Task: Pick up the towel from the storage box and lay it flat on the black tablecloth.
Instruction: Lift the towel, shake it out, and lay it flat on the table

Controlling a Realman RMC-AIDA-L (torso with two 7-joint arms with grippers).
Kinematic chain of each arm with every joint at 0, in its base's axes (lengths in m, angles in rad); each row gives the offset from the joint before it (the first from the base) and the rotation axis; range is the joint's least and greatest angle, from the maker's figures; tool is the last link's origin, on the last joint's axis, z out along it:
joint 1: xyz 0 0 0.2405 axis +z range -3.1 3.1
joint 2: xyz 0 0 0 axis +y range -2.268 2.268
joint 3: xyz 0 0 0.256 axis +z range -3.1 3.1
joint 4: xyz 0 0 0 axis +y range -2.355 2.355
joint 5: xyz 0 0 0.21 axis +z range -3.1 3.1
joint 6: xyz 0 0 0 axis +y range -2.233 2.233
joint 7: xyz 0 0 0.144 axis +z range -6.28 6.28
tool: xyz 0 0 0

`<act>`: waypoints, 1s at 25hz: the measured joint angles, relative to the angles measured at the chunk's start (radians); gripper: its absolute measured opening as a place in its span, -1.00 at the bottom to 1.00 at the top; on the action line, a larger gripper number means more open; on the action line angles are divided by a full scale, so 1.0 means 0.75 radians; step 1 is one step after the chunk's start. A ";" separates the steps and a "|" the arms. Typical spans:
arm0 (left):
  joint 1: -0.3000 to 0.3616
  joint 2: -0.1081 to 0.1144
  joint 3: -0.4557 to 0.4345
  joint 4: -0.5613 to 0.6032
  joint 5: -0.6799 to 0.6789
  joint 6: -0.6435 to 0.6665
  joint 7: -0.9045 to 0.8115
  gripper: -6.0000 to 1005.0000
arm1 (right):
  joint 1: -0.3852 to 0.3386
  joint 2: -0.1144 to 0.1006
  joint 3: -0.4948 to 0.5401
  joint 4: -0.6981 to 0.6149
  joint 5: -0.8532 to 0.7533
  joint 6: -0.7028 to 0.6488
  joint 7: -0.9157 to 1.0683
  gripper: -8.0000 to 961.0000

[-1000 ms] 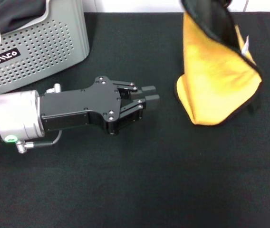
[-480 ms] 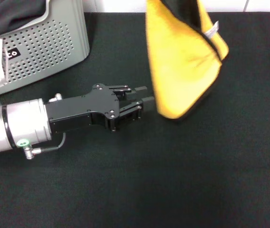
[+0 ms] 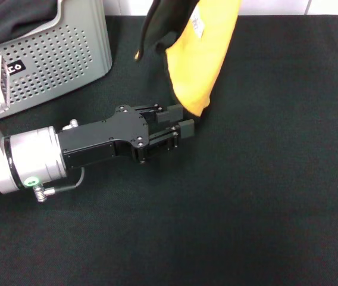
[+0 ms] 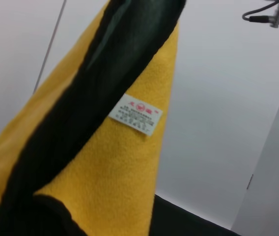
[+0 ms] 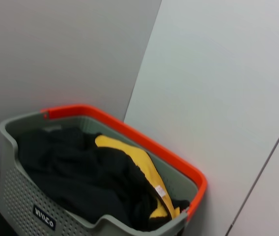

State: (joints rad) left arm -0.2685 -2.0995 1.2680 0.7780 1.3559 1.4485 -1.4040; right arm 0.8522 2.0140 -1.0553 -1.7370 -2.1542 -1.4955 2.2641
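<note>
The towel [image 3: 202,53] hangs in the air from above the top edge of the head view, yellow-orange face out, its dark face and black edging folded over at the left, with its white tag [image 3: 197,25] showing. Its lower tip hangs right at the fingertips of my left gripper [image 3: 180,119], which lies low over the black tablecloth [image 3: 264,196] with its fingers slightly open and empty. The left wrist view shows the towel [image 4: 115,162] and its tag [image 4: 135,114] close up. What holds the towel is out of view. My right gripper is not seen.
The storage box [image 3: 56,59] stands at the back left with plain black-grey fabric [image 3: 14,18] in it. The right wrist view shows the box [image 5: 26,196] with an orange rim, black fabric [image 5: 70,167] and a yellow cloth [image 5: 129,152] inside. A white wall lies behind the table.
The hanging towel has swung left, from right of centre to just above my left gripper's fingertips, and has turned. My left arm has pulled back slightly to the left.
</note>
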 joint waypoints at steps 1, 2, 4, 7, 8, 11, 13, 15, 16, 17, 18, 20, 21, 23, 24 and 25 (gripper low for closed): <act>-0.003 0.000 0.000 -0.005 -0.001 0.000 0.000 -0.13 | -0.016 0.000 0.010 -0.005 0.024 0.001 -0.009 -0.95; -0.003 0.000 0.000 -0.007 -0.001 -0.001 0.000 -0.12 | -0.033 -0.002 0.017 -0.007 0.045 0.000 -0.018 -0.95; -0.006 0.000 0.000 -0.013 -0.002 -0.005 0.003 -0.10 | -0.056 -0.003 0.015 -0.008 0.061 -0.007 -0.025 -0.95; -0.021 -0.002 -0.005 -0.034 -0.004 -0.021 0.039 -0.06 | -0.091 -0.001 0.008 -0.008 0.063 -0.017 -0.042 -0.94; -0.024 -0.002 -0.006 -0.041 -0.011 -0.034 0.057 -0.05 | -0.102 0.001 0.008 -0.008 0.065 -0.020 -0.048 -0.94; -0.027 -0.004 -0.001 -0.070 -0.044 -0.090 0.137 -0.01 | -0.129 0.001 0.008 -0.006 0.096 -0.023 -0.059 -0.94; -0.029 -0.007 0.009 -0.099 -0.071 -0.116 0.207 0.01 | -0.135 0.000 0.008 0.000 0.116 -0.023 -0.059 -0.93; -0.034 -0.009 0.036 -0.141 -0.114 -0.129 0.296 0.04 | -0.137 0.001 0.009 0.001 0.120 -0.022 -0.059 -0.93; -0.039 -0.009 0.063 -0.168 -0.159 -0.136 0.359 0.05 | -0.137 0.001 0.009 0.001 0.120 -0.020 -0.059 -0.93; -0.041 -0.009 0.087 -0.189 -0.196 -0.142 0.407 0.06 | -0.137 0.002 0.005 0.003 0.120 -0.017 -0.059 -0.93; -0.043 -0.009 0.116 -0.206 -0.234 -0.148 0.448 0.07 | -0.137 0.003 0.002 0.005 0.120 -0.014 -0.060 -0.93; -0.044 -0.008 0.166 -0.238 -0.313 -0.161 0.532 0.10 | -0.131 0.003 -0.012 0.027 0.117 0.003 -0.061 -0.92; -0.044 -0.008 0.176 -0.253 -0.343 -0.166 0.559 0.10 | -0.131 0.003 -0.012 0.027 0.117 0.003 -0.061 -0.92; -0.044 -0.008 0.183 -0.277 -0.379 -0.172 0.597 0.10 | -0.103 0.004 -0.038 0.082 0.112 0.047 -0.072 -0.92; -0.045 -0.009 0.186 -0.293 -0.396 -0.174 0.618 0.10 | -0.093 0.004 -0.048 0.102 0.111 0.063 -0.076 -0.92; -0.048 -0.010 0.188 -0.315 -0.414 -0.174 0.643 0.11 | -0.083 0.003 -0.057 0.121 0.110 0.075 -0.080 -0.92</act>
State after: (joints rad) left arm -0.3046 -2.1067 1.4088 0.5418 1.0453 1.3178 -0.9218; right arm 0.7898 2.0164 -1.0984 -1.6460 -2.0714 -1.4390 2.2044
